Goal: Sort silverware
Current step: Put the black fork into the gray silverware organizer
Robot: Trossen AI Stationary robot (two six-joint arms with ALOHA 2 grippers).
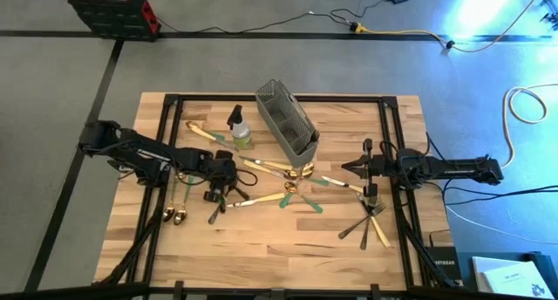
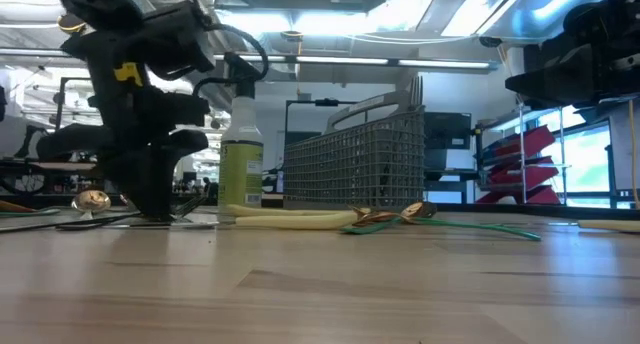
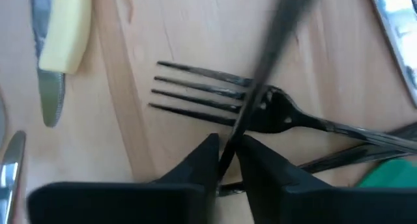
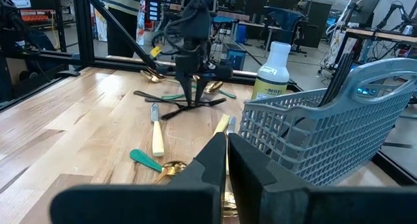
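The silverware lies scattered on the wooden table: gold spoons [image 1: 174, 215] near the left, a mixed pile with green and cream handles [image 1: 292, 185] in the middle, and forks [image 1: 372, 220] on the right. My left gripper [image 3: 226, 160] points down at the table near the middle pile and is shut on a slim black utensil [image 3: 260, 74]. Under it lies a black fork [image 3: 208, 97]. My right gripper [image 4: 226, 146] is shut on nothing, raised off the table right of the grey mesh caddy [image 1: 286, 119]. My left gripper pinches the slim black utensil between its two fingers [image 3: 199, 162], on a narrow stretch of its shaft [image 3: 236, 136]. The fingers come from above, pointing down. The utensil slants away over the black fork, which stays flat on the table; its ends do not show.
A spray bottle with green liquid [image 1: 240, 130] stands just left of the caddy [image 4: 326, 126]. A cream-handled knife [image 3: 58, 35] lies close to my left gripper. Black frame rails [image 1: 170, 126] run along the table's edges. Bare wood shows along the near edge [image 1: 279, 256].
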